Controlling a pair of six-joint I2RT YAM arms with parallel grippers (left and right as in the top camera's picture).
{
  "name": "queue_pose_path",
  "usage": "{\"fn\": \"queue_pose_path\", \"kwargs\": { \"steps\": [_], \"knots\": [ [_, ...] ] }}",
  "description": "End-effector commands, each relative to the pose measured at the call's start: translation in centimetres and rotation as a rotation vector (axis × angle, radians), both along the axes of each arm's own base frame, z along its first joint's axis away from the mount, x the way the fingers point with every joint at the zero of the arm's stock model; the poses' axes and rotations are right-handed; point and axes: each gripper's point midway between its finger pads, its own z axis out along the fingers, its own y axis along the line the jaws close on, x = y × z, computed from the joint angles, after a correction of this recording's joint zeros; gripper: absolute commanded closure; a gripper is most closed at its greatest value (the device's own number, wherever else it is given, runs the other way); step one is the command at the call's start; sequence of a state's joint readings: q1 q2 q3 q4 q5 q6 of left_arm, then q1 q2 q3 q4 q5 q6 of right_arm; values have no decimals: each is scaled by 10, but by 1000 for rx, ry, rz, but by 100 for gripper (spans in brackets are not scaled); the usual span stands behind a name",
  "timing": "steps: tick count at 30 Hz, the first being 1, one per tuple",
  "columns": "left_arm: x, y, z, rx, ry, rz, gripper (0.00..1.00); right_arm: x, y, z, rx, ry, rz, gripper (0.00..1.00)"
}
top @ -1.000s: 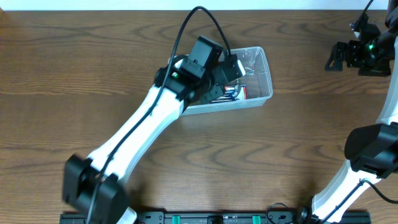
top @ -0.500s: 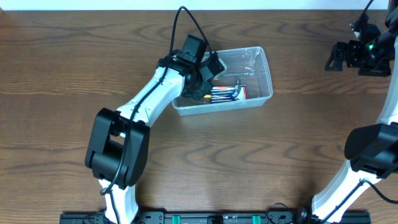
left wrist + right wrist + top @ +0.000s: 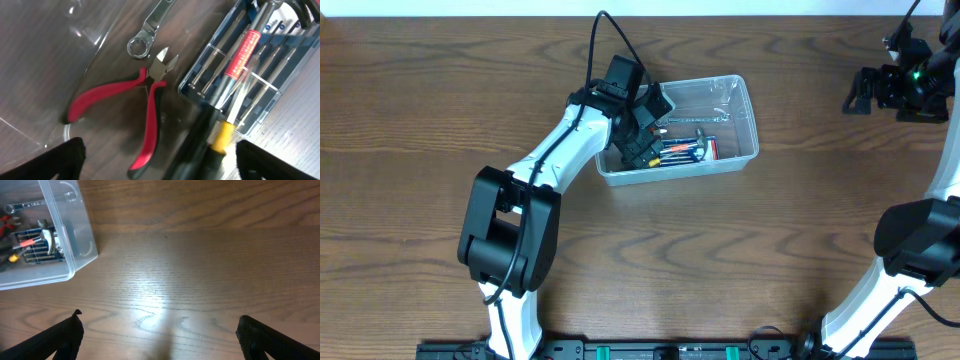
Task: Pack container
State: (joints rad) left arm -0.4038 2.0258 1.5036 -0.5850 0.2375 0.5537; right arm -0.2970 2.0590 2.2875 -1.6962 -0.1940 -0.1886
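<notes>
Surface: a brown wood-grain table point(image 3: 440, 90), with glare on it below the right gripper point(image 3: 162, 337). A pale strip runs along the far edge in the overhead view. Little else of the room is visible.

The container point(image 3: 738, 125) stands on the table. The left gripper point(image 3: 162, 165) hangs inside its near-left end with the jaws spread wide and nothing between them. Ahead of these jaws on the container floor lie red-handled cutters point(image 3: 125, 95), the ring end of a wrench point(image 3: 145, 37) just beyond them, and to the right a blue case of bits point(image 3: 270, 95) with a tool bearing a red band point(image 3: 239, 60) across it.

The right gripper's jaws are also wide apart and empty, over bare table. The container point(image 3: 75, 240) sits ahead and to their left, well apart.

Writing: white marks on the red band, too small to read.
</notes>
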Motion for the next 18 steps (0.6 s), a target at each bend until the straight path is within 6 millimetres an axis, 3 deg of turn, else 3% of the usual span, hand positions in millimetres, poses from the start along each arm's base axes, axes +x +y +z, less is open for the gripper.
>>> {"fn": "queue_pose_path", "kwargs": {
  "steps": [1,6,8,11,14,18],
  "knots": [
    [0,-2,12,-15,-8,-5,1,2,0,1,3,-8,-4,1],
    [9,11,55,20,-127,32,2,13,-1,3,15,-50,-54,1],
    [14,23,84,48,-211,68,2,26,4,7,38,-117,4,1],
    [16,44,132,13,-304,163,2,50,-4,16,-8,-226,22,1],
    [15,75,177,-59,-364,310,2,70,-13,28,-83,-322,22,1],
    [2,129,218,-132,-394,527,1,63,-1,63,-97,-403,14,1]
  ]
}}
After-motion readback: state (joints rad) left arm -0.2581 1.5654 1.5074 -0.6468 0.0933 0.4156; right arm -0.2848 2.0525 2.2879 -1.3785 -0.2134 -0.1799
